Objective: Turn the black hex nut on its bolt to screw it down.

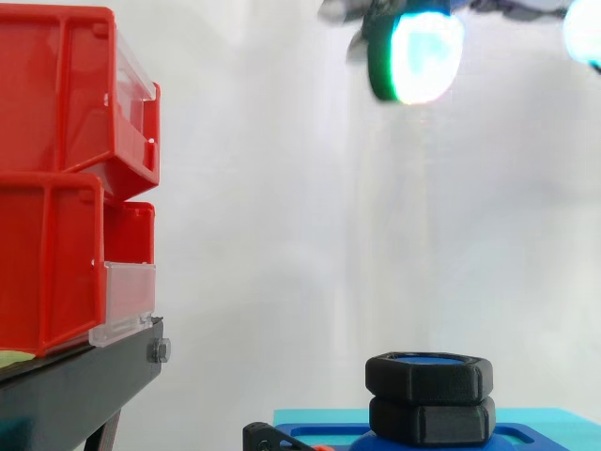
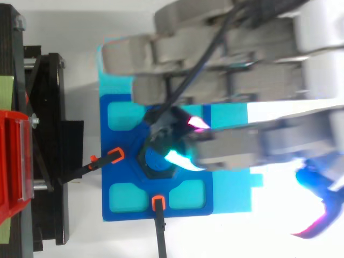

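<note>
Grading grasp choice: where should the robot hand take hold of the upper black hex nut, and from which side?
Probably across two opposite side flats of the upper black hex nut, coming straight down from above, where the robot hand hangs. The flats stand upright, clear of the blue base, and the blue bolt points up.

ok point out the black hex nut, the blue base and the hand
black hex nut (image 1: 429,378): side view, front face of the upper black hex piece
blue base (image 2: 129,213): top view, bare lower edge
hand (image 2: 226,45): top view, a grey finger
</note>
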Controlling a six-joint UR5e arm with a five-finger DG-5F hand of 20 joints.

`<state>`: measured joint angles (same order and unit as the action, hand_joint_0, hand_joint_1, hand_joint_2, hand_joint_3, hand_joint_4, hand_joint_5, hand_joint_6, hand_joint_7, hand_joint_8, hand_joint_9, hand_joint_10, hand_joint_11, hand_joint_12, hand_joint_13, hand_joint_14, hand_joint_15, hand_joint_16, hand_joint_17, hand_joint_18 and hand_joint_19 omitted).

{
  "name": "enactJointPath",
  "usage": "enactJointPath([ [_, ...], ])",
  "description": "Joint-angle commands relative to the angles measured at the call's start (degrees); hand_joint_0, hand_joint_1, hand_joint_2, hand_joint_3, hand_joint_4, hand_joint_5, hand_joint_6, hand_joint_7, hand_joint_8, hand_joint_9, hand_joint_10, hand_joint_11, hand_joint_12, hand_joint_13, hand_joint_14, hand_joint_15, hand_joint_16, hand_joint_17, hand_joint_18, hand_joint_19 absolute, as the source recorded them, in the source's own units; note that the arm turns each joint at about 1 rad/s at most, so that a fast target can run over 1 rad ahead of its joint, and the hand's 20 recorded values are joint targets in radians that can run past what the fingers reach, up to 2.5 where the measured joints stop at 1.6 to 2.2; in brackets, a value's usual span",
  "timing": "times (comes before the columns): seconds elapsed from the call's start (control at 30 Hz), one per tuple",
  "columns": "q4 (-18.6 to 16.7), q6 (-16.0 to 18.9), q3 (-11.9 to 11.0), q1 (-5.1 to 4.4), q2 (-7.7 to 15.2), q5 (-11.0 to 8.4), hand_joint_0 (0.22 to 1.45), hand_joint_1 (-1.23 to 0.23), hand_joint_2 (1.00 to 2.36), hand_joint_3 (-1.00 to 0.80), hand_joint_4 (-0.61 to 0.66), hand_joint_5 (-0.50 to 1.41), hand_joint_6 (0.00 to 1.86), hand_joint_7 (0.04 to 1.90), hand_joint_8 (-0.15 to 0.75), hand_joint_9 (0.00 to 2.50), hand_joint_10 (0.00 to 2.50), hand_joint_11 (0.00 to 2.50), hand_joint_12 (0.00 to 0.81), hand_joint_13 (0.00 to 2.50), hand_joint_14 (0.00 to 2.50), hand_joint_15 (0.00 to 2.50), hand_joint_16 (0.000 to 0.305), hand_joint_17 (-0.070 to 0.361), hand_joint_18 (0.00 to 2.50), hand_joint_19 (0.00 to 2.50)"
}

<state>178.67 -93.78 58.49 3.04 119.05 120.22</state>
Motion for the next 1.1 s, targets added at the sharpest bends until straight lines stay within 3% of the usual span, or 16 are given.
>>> enactJointPath([
  [0.0, -12.56, 5.71, 19.91, -0.14, -7.78, -1.83, 0.42, -0.44, 1.00, -0.50, 0.32, -0.13, 0.50, 0.90, 0.379, 0.53, 0.00, 0.18, 0.361, 0.35, 0.00, 0.06, 0.060, 0.134, 0.46, 0.45],
  [0.07, -16.25, 8.70, 24.74, -0.23, -10.59, -3.86, 0.41, -0.44, 1.00, -0.50, 0.30, -0.15, 0.50, 0.86, 0.365, 0.48, 0.00, 0.15, 0.359, 0.30, 0.00, 0.05, 0.060, 0.135, 0.41, 0.45],
  [0.1, -18.80, 10.98, 28.26, -0.31, -12.70, -5.88, 0.41, -0.44, 1.00, -0.50, 0.29, -0.15, 0.50, 0.84, 0.359, 0.47, 0.00, 0.16, 0.358, 0.29, 0.00, 0.05, 0.060, 0.135, 0.39, 0.44],
  [0.2, -24.07, 16.08, 34.76, -0.23, -16.57, -9.57, 0.41, -0.44, 1.00, -0.50, 0.29, -0.16, 0.50, 0.83, 0.346, 0.44, 0.00, 0.15, 0.352, 0.27, 0.00, 0.05, 0.060, 0.136, 0.37, 0.45],
  [0.27, -27.50, 21.44, 37.40, -0.31, -18.50, -11.68, 0.40, -0.44, 1.00, -0.50, 0.28, -0.16, 0.50, 0.83, 0.345, 0.43, 0.00, 0.15, 0.351, 0.26, 0.00, 0.04, 0.060, 0.135, 0.37, 0.45],
  [0.3, -27.50, 22.76, 37.66, -0.31, -18.59, -11.85, 0.41, -0.44, 1.00, -0.50, 0.28, -0.16, 0.50, 0.82, 0.342, 0.43, 0.00, 0.16, 0.350, 0.26, 0.00, 0.04, 0.060, 0.135, 0.36, 0.44],
  [0.33, -26.62, 26.63, 37.75, -0.05, -18.59, -12.73, 0.41, -0.44, 1.00, -0.50, 0.28, -0.16, 0.50, 0.82, 0.339, 0.43, 0.00, 0.15, 0.348, 0.26, 0.00, 0.04, 0.060, 0.134, 0.36, 0.44],
  [0.47, -25.65, 33.22, 37.75, 0.04, -18.50, -15.37, 0.42, -0.45, 1.00, -0.50, 0.27, -0.16, 0.50, 0.82, 0.334, 0.43, 0.00, 0.15, 0.342, 0.26, 0.00, 0.04, 0.058, 0.131, 0.35, 0.45],
  [0.5, -25.65, 36.56, 37.75, 0.04, -18.50, -17.57, 0.42, -0.45, 1.00, -0.50, 0.28, -0.16, 0.50, 0.82, 0.335, 0.44, 0.00, 0.15, 0.340, 0.26, 0.00, 0.04, 0.058, 0.131, 0.35, 0.45],
  [0.63, -25.65, 41.13, 37.84, -0.05, -18.32, -22.31, 0.43, -0.46, 1.00, -0.50, 0.27, -0.16, 0.50, 0.82, 0.335, 0.44, 0.00, 0.15, 0.338, 0.26, 0.00, 0.04, 0.057, 0.129, 0.35, 0.45],
  [0.77, -25.48, 41.92, 37.84, -0.23, -18.32, -24.42, 0.44, -0.46, 1.00, -0.50, 0.27, -0.16, 0.50, 0.82, 0.333, 0.44, 0.00, 0.15, 0.337, 0.26, 0.00, 0.03, 0.056, 0.127, 0.35, 0.45],
  [1.07, -23.98, 41.66, 37.75, -0.31, -17.80, -24.86, 0.44, -0.46, 1.00, -0.50, 0.27, -0.16, 0.50, 0.82, 0.324, 0.41, 0.00, 0.15, 0.334, 0.24, 0.00, 0.04, 0.056, 0.127, 0.34, 0.45],
])
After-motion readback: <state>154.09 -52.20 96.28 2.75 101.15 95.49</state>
